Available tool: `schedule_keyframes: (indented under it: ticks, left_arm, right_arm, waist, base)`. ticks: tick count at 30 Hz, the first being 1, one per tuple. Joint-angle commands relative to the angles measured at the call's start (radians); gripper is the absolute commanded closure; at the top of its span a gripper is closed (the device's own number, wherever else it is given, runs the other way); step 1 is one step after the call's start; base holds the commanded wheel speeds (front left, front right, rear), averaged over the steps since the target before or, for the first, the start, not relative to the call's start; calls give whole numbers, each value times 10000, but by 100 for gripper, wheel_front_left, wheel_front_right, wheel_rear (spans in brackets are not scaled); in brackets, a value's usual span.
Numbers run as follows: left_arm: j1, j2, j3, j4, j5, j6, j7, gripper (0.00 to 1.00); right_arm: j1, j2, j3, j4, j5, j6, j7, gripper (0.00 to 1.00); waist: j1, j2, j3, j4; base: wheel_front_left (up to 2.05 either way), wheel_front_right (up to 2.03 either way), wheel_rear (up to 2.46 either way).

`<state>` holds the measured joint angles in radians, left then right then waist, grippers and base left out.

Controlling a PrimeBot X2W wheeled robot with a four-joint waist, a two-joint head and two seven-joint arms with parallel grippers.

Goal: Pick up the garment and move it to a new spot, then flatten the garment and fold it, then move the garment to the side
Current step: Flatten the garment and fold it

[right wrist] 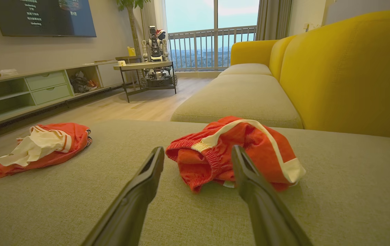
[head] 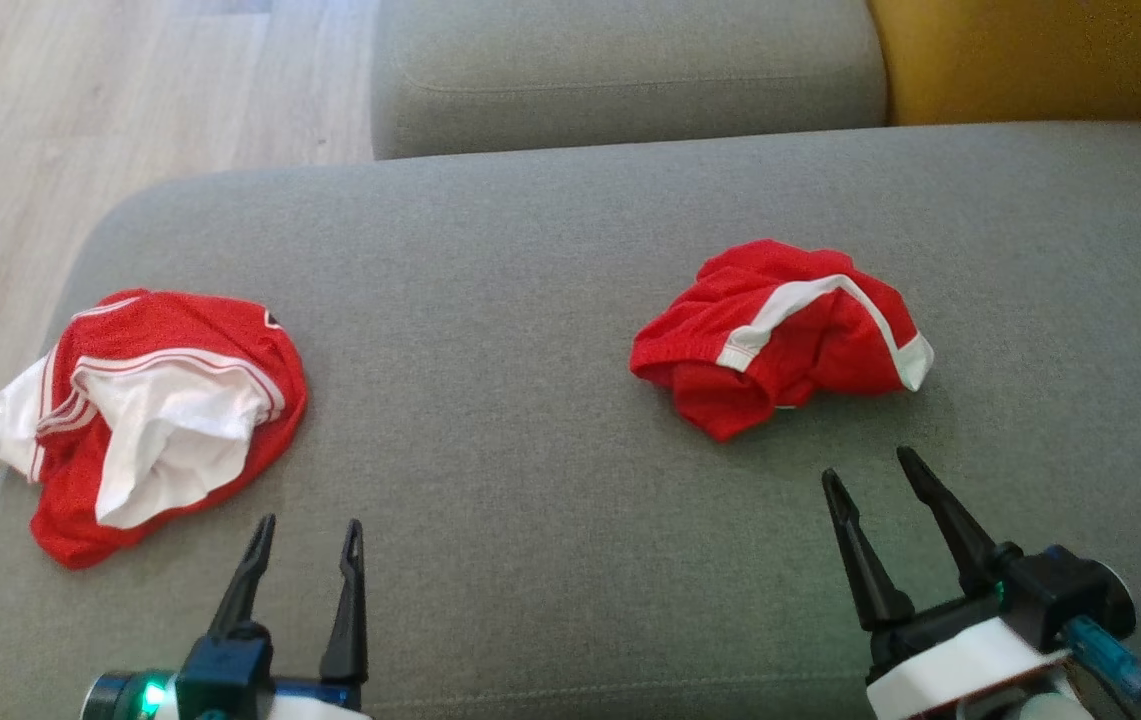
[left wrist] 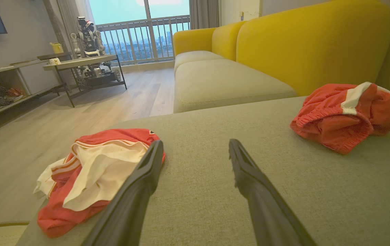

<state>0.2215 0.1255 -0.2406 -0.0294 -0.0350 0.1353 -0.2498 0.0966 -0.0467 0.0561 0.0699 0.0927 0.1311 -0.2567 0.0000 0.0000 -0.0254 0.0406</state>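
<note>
left fingers (head: 349, 600): spread wide, holding nothing, near red-white garment (head: 160, 420) | right fingers (head: 860, 550): spread wide, holding nothing, just before red shorts (head: 780, 335), not touching

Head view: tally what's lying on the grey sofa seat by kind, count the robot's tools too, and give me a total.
Crumpled red-and-white garments: 2 (left garment, right garment)
Open tools: 2 (left tool, right tool)
Total: 4
</note>
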Motion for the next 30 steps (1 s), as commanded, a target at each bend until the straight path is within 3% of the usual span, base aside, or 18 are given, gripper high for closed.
schedule_keyframes:
  ticks: [1, 10, 16, 19, 22, 26, 30]
  left_arm:
    - [-512, -125, 391, -252, 10, -96, -120, 0]
    - [-1616, -483, -136, 328, -265, -734, -120, 0]
    - [-3213, -715, -668, 1016, -1234, -1517, -120, 0]
    - [-4058, -743, -1036, 1434, -2309, -1849, -120, 0]
    - [-4854, -748, -1645, 1895, -3623, -1920, -120, 0]
    - [-5692, -750, -2611, 2209, -6261, -2114, -24, 0]
    - [-6414, -751, -3352, 2569, -7766, -2129, 339, 0]
  right_arm:
    - [-331, -35, 231, -391, 81, -4, -51, 0]
    - [-547, -35, 379, -551, 86, -4, -51, 0]
    - [-864, -35, 496, -743, -62, -4, -51, 0]
    - [-1116, -35, 528, -919, -75, -4, -51, 0]
    - [-1343, -35, 572, -1176, -42, -4, -51, 0]
    - [-1571, -35, 544, -1504, 6, -4, -51, 0]
    - [-1773, -35, 508, -1706, 62, -4, -51, 0]
  waist:
    - [0, 0, 74, -92]
    - [0, 0, 443, -575]
    - [0, 0, 1064, -1149]
    - [0, 0, 1498, -1494]
    - [0, 0, 2003, -1853]
    - [0, 0, 2617, -2170]
    - [0, 0, 3129, -2340]
  base:
    - [0, 0, 0]
    - [0, 0, 0]
    - [0, 0, 0]
    - [0, 0, 0]
    - [0, 0, 0]
    - [0, 0, 0]
    - [0, 0, 0]
